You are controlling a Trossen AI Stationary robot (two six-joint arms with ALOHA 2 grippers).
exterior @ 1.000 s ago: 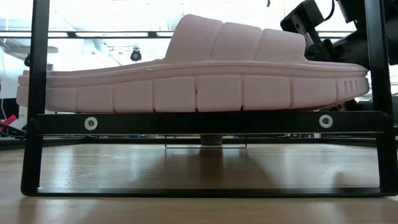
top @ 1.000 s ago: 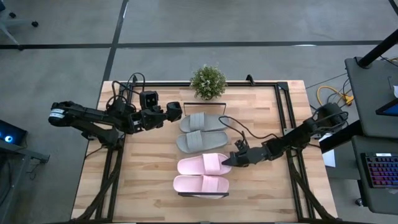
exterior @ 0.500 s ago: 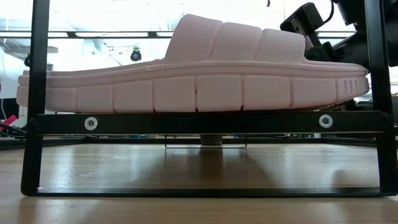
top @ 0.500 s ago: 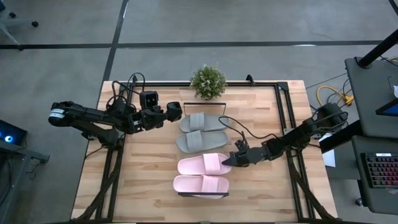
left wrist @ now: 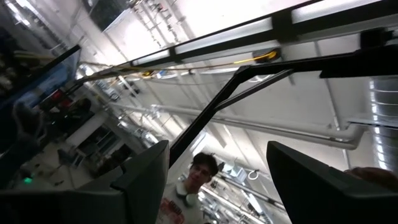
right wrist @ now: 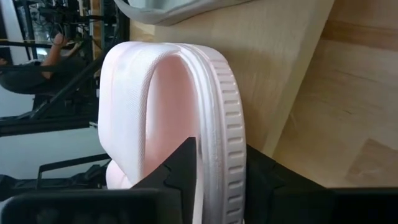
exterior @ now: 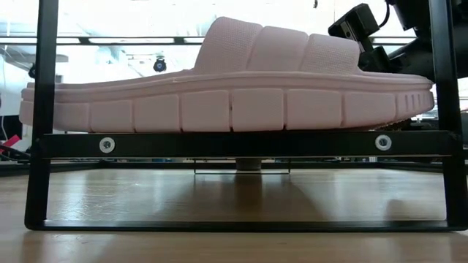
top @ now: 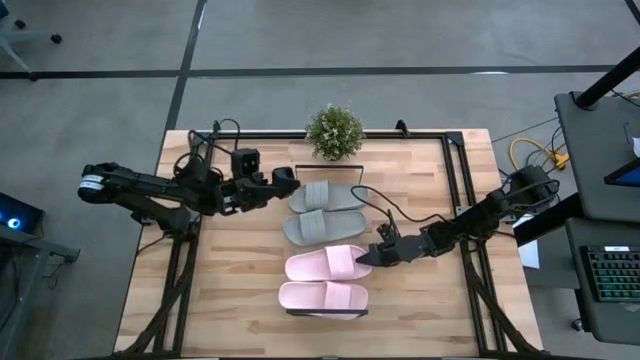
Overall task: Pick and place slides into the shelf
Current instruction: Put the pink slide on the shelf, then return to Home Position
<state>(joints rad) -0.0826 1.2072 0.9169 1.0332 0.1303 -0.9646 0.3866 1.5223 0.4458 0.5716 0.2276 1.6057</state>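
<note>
Nearest the front edge of the tabletop, your first pale pink open-toe slide sandal [top: 322, 295] lies on the long narrow light-wood shelf with the black wire frame [top: 327, 314]; in the low view that sandal [exterior: 230, 84] rests on the shelf's black end bar [exterior: 245, 142].

Just behind it lies the second pale pink slide sandal [top: 326, 263]. Your right gripper [top: 366, 259] sits at this sandal's end facing the right edge of the table. In the right wrist view its dark fingers [right wrist: 181, 167] are narrowed onto the ribbed sole edge of the pink sandal [right wrist: 168, 118], one finger inside by the footbed and one outside, and it is loosening its grip on that sandal.

Farther back, two grey wide-strap slide sandals [top: 322, 212] lie side by side near the middle of the table. Your left gripper [top: 290, 182] hovers high above the table, left of the rear grey one, toward the left edge, its fingers [left wrist: 149, 165] spread wide and holding nothing.

A small green potted plant [top: 334, 131] stands at the rear edge.
</note>
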